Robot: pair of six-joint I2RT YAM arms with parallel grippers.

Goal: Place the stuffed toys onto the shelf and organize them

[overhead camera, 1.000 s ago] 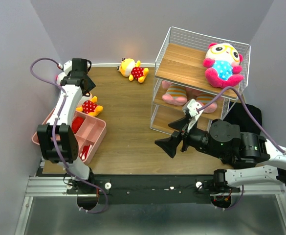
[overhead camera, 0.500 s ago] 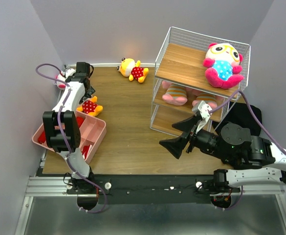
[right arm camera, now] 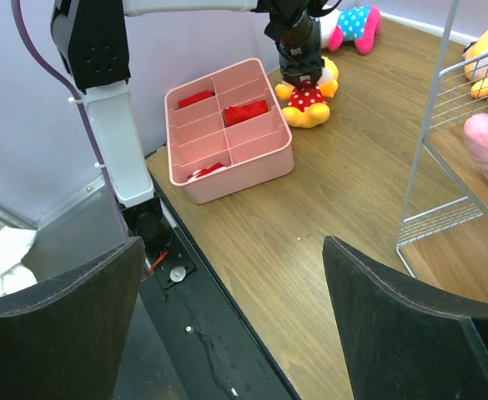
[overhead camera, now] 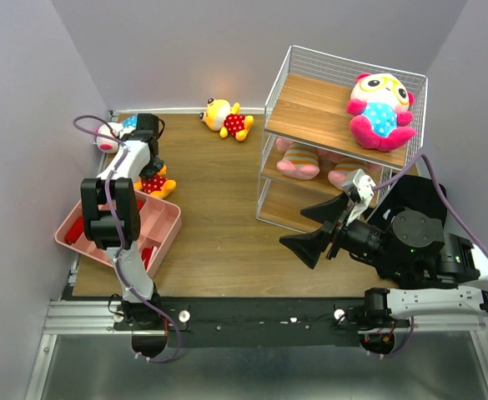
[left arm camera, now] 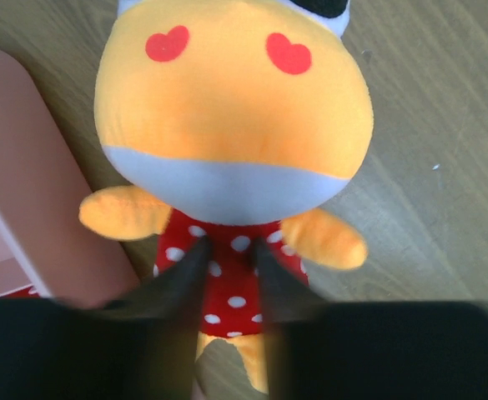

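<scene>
Bare tabletop (overhead camera: 218, 200) between tray (overhead camera: 158, 218) and shelf (overhead camera: 310, 104), tray perhaps touching yellow toy (left arm camera: 231, 125)

Top external: fixed high behind the arm bases, looking down and forward. Wide view of the whole surface (overhead camera: 218, 217), with the shelf (overhead camera: 310, 104) at right and the pink tray (overhead camera: 167, 223) at left.

Left wrist: straight down and very close. The yellow toy (left arm camera: 231, 142) nearly fills the frame, tray edge at left, left jaws a dark blur along the bottom.

Right wrist: high and oblique from the shelf side, facing across the surface toward the left arm (right arm camera: 102, 83). Right jaws sit wide apart in the bottom corners.

All three share that toy and the tray. Top and right wrist also share the shelf's wire front.
</scene>
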